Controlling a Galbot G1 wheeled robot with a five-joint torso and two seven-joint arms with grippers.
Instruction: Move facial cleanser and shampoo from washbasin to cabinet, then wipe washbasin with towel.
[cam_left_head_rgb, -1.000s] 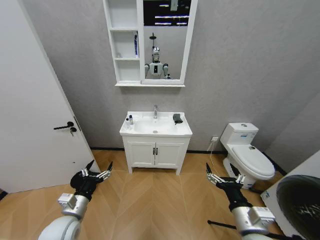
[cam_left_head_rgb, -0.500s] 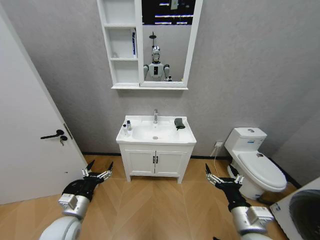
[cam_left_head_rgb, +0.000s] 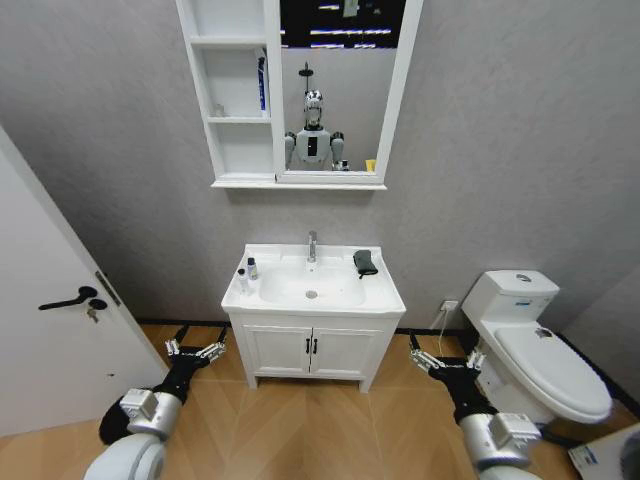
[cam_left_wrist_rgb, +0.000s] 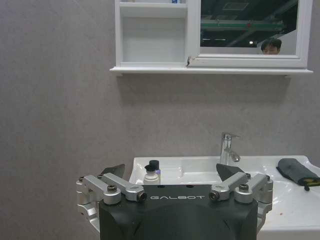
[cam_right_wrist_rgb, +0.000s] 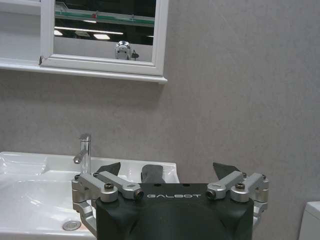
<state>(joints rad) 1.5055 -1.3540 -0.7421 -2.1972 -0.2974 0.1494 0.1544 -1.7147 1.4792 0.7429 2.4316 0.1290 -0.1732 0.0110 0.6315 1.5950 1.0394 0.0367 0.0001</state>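
The white washbasin (cam_left_head_rgb: 386, 293) stands against the grey wall ahead, with a chrome faucet (cam_left_head_rgb: 312, 245). Two small bottles (cam_left_head_rgb: 245, 275) stand on its left rim, the facial cleanser and shampoo; which is which I cannot tell. They also show in the left wrist view as the bottles (cam_left_wrist_rgb: 151, 173). The dark towel (cam_left_head_rgb: 366, 262) lies on the right rim, seen too as the towel (cam_left_wrist_rgb: 297, 171) and the towel (cam_right_wrist_rgb: 152, 173). The cabinet (cam_left_head_rgb: 235, 95) hangs above, beside the mirror. My left gripper (cam_left_head_rgb: 195, 350) and right gripper (cam_left_head_rgb: 443, 362) are held low, short of the basin, both open and empty.
A white two-door vanity (cam_left_head_rgb: 310, 350) carries the basin. A toilet (cam_left_head_rgb: 540, 345) stands to the right and a white door (cam_left_head_rgb: 50, 330) to the left. A blue item (cam_left_head_rgb: 262, 82) stands on the cabinet's middle shelf. Wooden floor lies between me and the vanity.
The whole picture has shifted: the camera has come closer to the washbasin, which now looks larger. The bottles and towel have not moved. Both grippers stay open.
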